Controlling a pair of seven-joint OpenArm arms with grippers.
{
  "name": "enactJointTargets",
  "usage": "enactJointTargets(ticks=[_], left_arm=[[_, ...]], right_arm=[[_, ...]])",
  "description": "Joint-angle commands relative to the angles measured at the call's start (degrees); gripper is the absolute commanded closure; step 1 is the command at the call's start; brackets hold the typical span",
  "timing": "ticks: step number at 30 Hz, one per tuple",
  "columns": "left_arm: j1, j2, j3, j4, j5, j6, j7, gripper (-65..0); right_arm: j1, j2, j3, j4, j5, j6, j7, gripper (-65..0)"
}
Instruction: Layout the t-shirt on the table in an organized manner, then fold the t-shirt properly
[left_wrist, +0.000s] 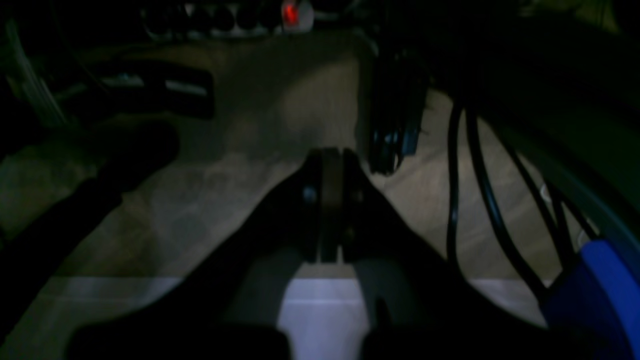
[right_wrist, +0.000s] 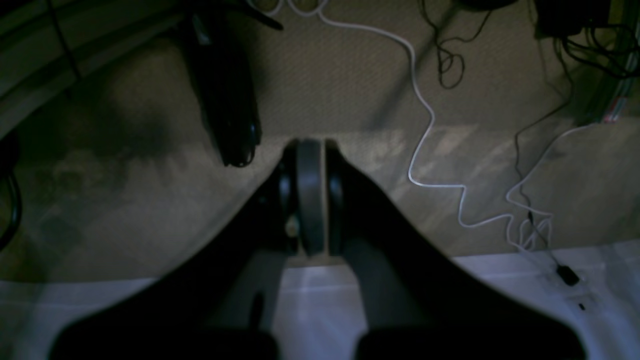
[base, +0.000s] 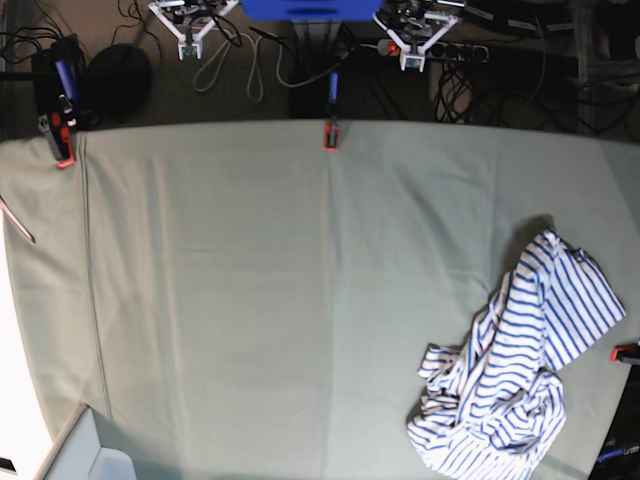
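Crumpled white blue-striped cloth t-shirt (base: 520, 370) is lying at four o'clock on grey-green table (base: 250, 300), likely limp, best pinched at hem; both grippers (left_wrist: 331, 165) (right_wrist: 310, 150) clenched, empty.

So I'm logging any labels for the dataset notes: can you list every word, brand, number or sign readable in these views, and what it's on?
No text can be read in any view.
t-shirt: blue stripes only; no print or tag lettering is legible.
table: plain cloth, no markings.
Wrist views: too dark and blurred to show any lettering.
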Motion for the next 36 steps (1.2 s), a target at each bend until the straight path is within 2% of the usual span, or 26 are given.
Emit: enactJointTargets(ticks=[1,6,11,19,21,23,25,28,31,36], left_arm=[[1.47,0.04,-0.08,0.85,0.08,0.01,0.41,0.0],[2.96,0.04,-0.08,2.96,0.08,0.01,0.76,0.0],[2.61,0.04,-0.08,3.22,0.08,0.01,5.24,0.0],[2.96,-0.05,-0.08,3.66,0.08,0.01,5.24,0.0],[4.98,-0.49,-0.08,7.0,0.08,0.01,5.15,0.0],[9.2,-1.46,-0.08,13.51,-0.28,0.01,5.15,0.0],[14.92,-2.42,-0.08,23.53,-3.62,0.01,5.33,0.0],[24.06,-6.03,0.1,40.76,-11.7,0.01,5.42,0.0],[31.71,-10.25,0.36,57.38,-18.3,0.01,5.42,0.0],[39.01,-16.05,0.01,78.65,-23.84,0.01,5.42,0.0]], right_arm=[[-0.32,0.29,0.03,0.08,0.08,1.39,0.15,0.0],[-0.32,0.29,0.03,0.08,0.08,1.39,0.15,0.0],[-0.32,0.29,-0.06,0.08,0.08,1.39,0.15,0.0],[-0.76,0.2,-0.14,0.08,0.08,1.39,0.51,0.0],[-2.52,0.2,-0.14,2.28,0.08,1.39,0.68,0.0],[-6.03,0.2,-0.14,8.26,0.08,1.39,0.33,0.0],[-11.75,0.29,0.03,18.1,0.08,1.39,0.07,0.0],[-21.95,0.73,0.12,36.3,0.25,1.39,-0.2,0.0],[-30.91,1.96,0.21,55.2,0.25,1.39,-2.75,0.0],[-39.44,2.4,0.65,80.43,0.25,1.39,-7.85,0.0]])
